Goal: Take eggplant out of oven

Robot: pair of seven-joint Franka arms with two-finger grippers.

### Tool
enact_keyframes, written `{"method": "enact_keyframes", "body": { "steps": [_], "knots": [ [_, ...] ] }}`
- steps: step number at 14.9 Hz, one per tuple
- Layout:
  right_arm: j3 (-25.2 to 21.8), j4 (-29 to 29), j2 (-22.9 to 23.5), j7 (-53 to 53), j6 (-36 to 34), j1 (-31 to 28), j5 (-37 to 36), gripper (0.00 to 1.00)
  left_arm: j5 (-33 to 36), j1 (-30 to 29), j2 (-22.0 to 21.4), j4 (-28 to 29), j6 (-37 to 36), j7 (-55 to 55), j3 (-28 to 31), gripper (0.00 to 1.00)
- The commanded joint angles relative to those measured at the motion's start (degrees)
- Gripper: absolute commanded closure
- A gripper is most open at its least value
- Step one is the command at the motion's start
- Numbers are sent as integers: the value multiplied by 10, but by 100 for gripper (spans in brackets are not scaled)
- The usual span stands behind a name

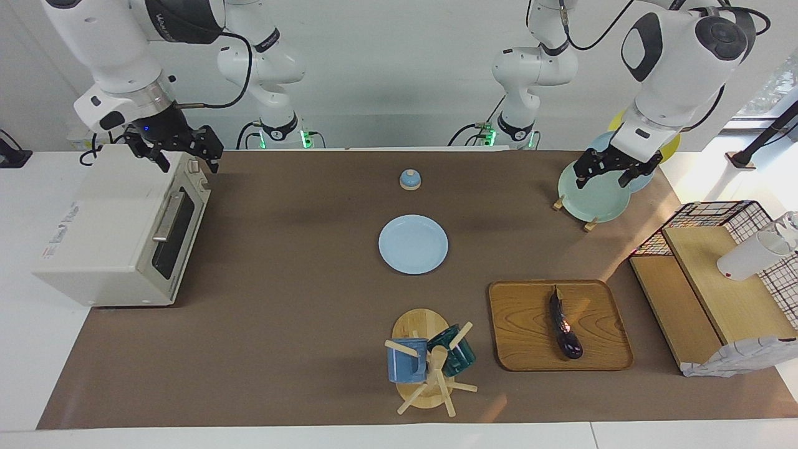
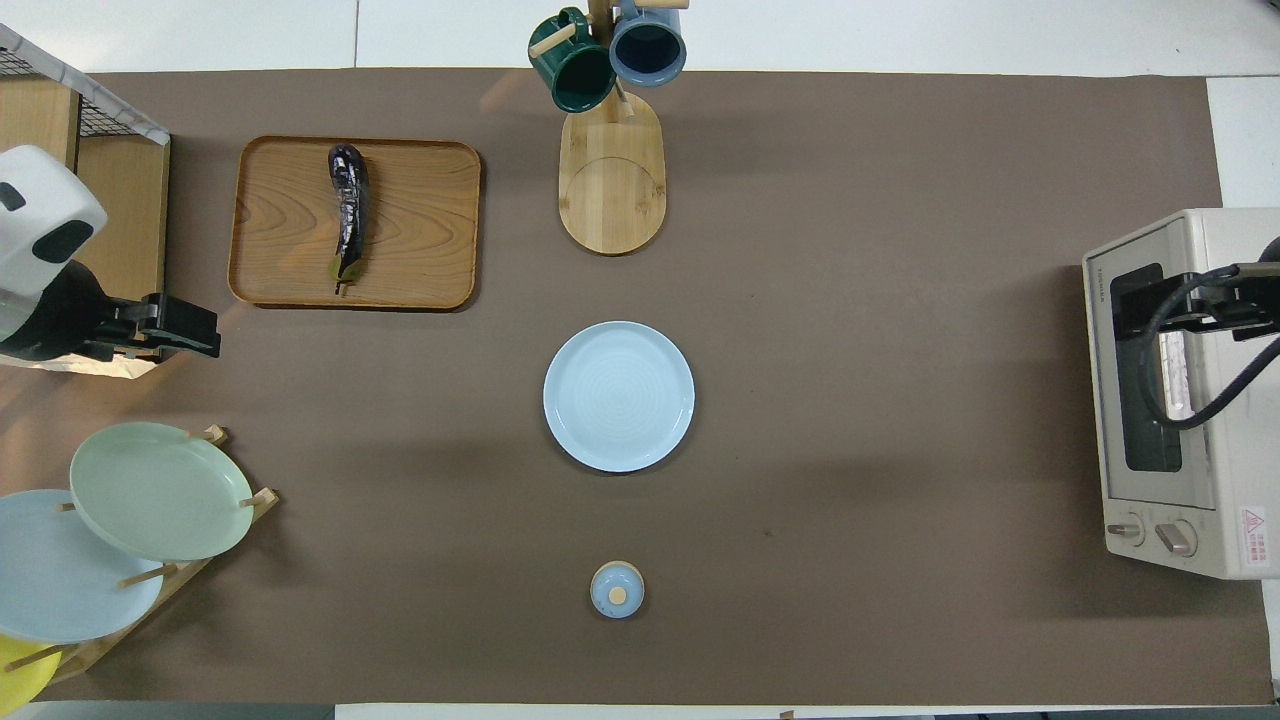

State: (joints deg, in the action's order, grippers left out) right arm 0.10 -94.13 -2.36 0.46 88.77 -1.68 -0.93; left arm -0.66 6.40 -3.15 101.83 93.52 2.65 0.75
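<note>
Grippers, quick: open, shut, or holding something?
Left gripper: open, empty, raised between the tray and the plate rack.
Right gripper: open, empty, over the oven.
</note>
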Motion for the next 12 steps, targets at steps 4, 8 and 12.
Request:
{"method": "enact_keyframes", "body": {
  "steps": [4, 8, 12],
  "knots": [
    [3, 4, 0, -18, 7, -1, 8, 0, 11, -33, -20, 22, 11, 10, -37, 0],
    [3, 4, 1, -19, 7, -1, 7, 0, 1, -34, -19, -8, -19, 11, -37, 0],
    [6, 4, 1, -17, 7, -1, 6, 0, -7, -67, -18, -8, -19, 25, -74, 0]
  ]
}}
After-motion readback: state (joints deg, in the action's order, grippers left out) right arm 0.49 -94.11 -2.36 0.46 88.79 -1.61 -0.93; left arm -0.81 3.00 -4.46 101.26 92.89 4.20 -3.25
